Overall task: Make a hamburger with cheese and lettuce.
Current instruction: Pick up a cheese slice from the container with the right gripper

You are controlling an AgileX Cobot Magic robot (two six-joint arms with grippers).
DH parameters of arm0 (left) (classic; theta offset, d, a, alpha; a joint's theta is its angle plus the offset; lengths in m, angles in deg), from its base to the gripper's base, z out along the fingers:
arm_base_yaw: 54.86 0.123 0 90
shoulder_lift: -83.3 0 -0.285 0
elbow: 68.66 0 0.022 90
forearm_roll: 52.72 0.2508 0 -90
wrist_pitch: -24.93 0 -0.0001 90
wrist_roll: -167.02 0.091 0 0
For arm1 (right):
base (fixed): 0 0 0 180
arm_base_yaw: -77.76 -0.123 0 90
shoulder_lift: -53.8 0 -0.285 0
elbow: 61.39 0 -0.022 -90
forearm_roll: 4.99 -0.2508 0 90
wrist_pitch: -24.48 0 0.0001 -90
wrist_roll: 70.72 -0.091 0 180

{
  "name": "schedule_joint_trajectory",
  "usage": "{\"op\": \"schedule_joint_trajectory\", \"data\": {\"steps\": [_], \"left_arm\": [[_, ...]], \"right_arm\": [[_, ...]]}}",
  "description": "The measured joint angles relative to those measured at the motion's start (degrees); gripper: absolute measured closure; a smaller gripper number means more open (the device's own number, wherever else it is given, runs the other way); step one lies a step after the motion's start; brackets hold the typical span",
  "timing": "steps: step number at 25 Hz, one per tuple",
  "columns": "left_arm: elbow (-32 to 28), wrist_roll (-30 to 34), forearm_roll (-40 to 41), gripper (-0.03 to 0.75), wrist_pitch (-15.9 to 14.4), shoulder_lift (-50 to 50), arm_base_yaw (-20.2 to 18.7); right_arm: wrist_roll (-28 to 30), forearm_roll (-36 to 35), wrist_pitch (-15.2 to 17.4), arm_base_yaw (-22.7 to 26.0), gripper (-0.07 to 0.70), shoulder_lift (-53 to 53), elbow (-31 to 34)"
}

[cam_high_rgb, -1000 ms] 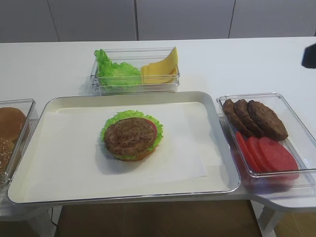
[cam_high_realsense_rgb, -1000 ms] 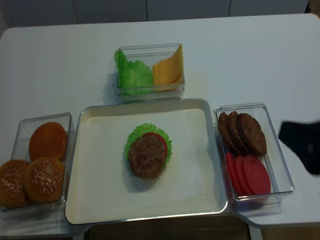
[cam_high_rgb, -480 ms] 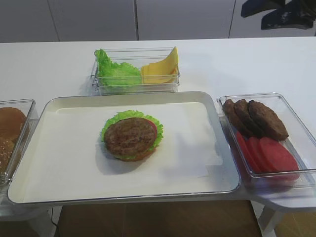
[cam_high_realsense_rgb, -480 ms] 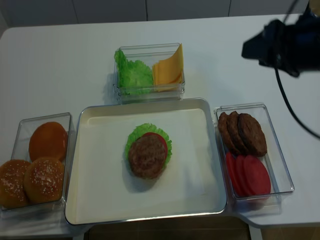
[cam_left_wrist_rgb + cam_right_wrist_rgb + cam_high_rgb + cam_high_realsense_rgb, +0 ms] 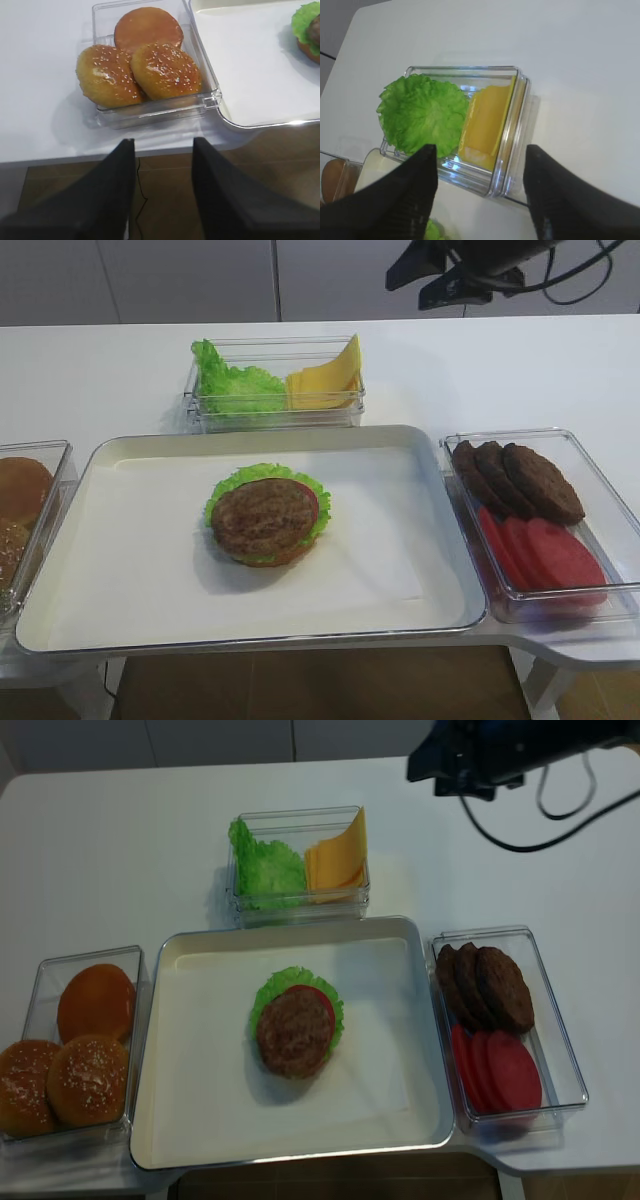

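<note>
Right gripper [image 5: 480,190] hangs with jaws spread wide, holding nothing, above the table's far side. Cheese [image 5: 487,125] lies below it, leaning in the right half of a clear box [image 5: 520,100] near the table's far edge, lettuce leaves [image 5: 422,112] in the left half. Hamburger [image 5: 267,515] sits mid-tray [image 5: 120,450], patty on top, well apart from the gripper. Patties and tomato slices fill the right-edge bin [image 5: 600,480]. Left gripper [image 5: 162,187], fingers apart and empty, hovers off the table's near edge beside the bun bin [image 5: 207,95].

A white table [image 5: 120,840] carries a metal tray [image 5: 420,1020] and three clear containers [image 5: 298,900] around it
</note>
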Motion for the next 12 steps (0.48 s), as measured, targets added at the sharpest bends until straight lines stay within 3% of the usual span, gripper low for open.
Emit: {"op": "schedule_joint_trajectory", "data": {"steps": [6, 12], "left_arm": [[0.0, 0.0, 0.0, 0.427, 0.0, 0.0, 0.0], [0.0, 0.0, 0.0, 0.427, 0.0, 0.0, 0.0]], "right_arm": [[-1.47, 0.0, -0.27, -3.39, 0.245, 10.35, -9.7], [-1.47, -0.37, -3.25, -5.09, 0.273, 15.74, -12.95]]}}
